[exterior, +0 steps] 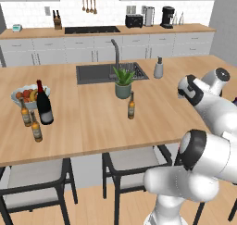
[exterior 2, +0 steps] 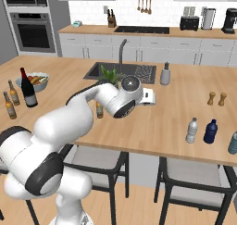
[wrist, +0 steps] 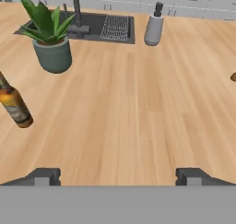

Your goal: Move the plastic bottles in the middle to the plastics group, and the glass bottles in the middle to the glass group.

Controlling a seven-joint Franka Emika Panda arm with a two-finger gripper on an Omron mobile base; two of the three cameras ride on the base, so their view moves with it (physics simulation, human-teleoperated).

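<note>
Claw [wrist: 118,176] hanging wide open over bare tabletop [wrist: 138,117], gripping nothing; just the two dark tips poking up at the bottom of the hand view. Hand itself sitting behind the arm's white links in both base views, fingers hard to make out there.

Brown beer bottle [exterior: 131,105] standing upright in the middle of the tabletop, just near of the potted plant [exterior: 123,83]; in the hand view leaning into the left edge, its top cut off; in the right base view mostly hidden behind the arm.

Wine bottle [exterior: 44,103] standing far left beside the fruit bowl [exterior: 28,96], with two beer bottles [exterior: 24,113] close by on its near side, all apart.

Clear water bottle [exterior 2: 191,130] standing at the right end, just beside the dark blue bottle [exterior 2: 210,131]. Another bluish object being cut off by the right edge, unidentifiable. Wooden shakers [exterior 2: 216,98] sitting farther back. Soap dispenser [wrist: 153,28] standing beside the sink [wrist: 99,27].
</note>
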